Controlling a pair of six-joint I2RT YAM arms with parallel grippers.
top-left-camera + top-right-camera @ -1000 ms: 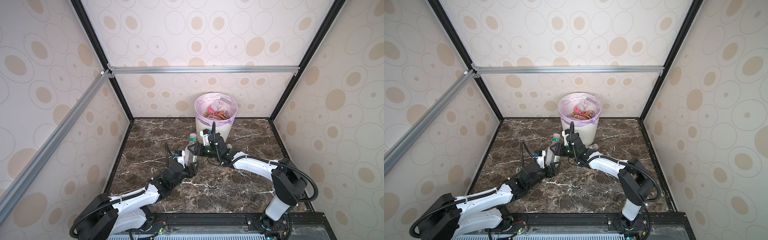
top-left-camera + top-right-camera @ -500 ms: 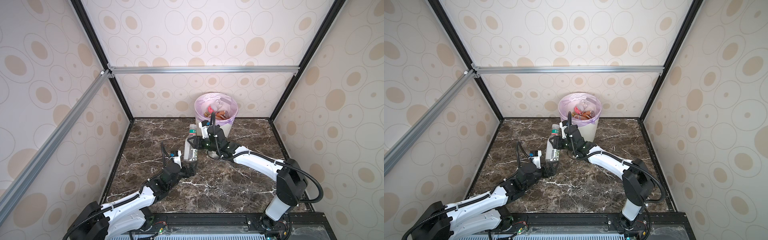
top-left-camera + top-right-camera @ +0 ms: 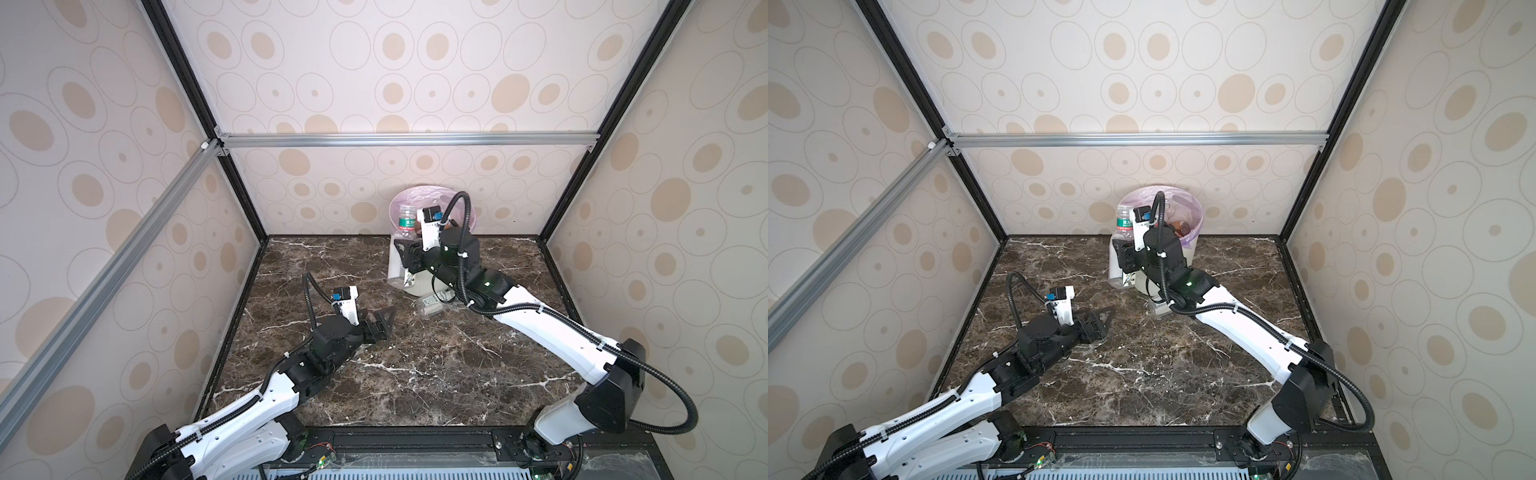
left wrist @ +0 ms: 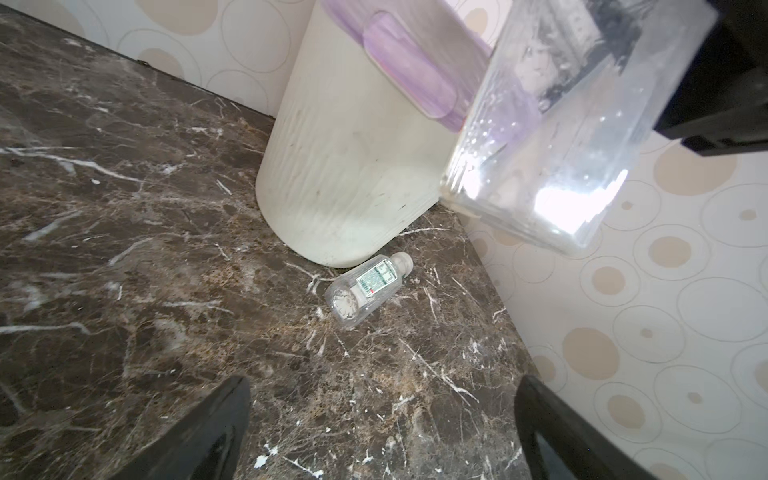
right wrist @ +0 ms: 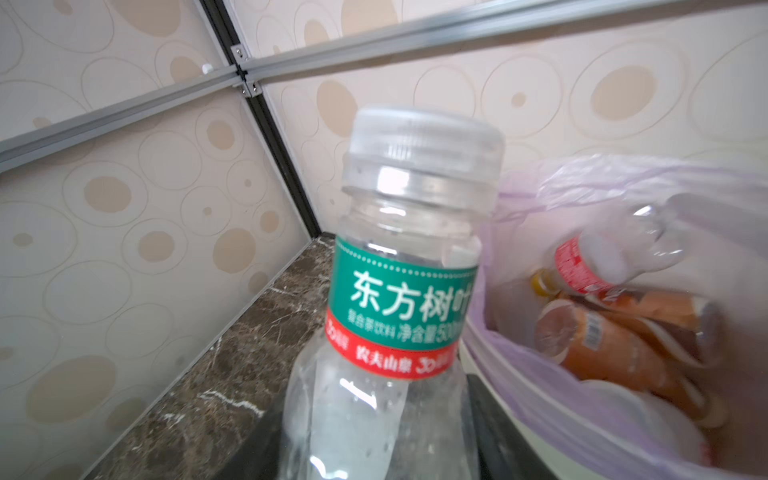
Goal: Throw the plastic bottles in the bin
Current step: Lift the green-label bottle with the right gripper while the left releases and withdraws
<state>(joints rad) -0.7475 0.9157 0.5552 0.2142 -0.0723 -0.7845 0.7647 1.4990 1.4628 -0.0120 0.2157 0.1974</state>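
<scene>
Now a green-labelled bottle [image 5: 399, 291] is being held cap-up by the right gripper [image 3: 405, 258], just beside the bin [image 3: 417, 286] rim. The left gripper [image 3: 384, 321] is being held wide open, empty, well apart from it.

You're working in a robot lab booth: wallpapered panels [image 3: 374, 62] in an aluminium frame [image 3: 407, 139] enclose a marble-look tabletop [image 3: 415, 374], with a left arm [image 3: 249, 409] and right arm [image 3: 552, 336] mounted at its near edge.

White arms [image 3: 548, 332], blk joints [image 3: 611, 399], ribbed blk cables [image 3: 308, 299], blk fingers [image 4: 199, 436]
</scene>
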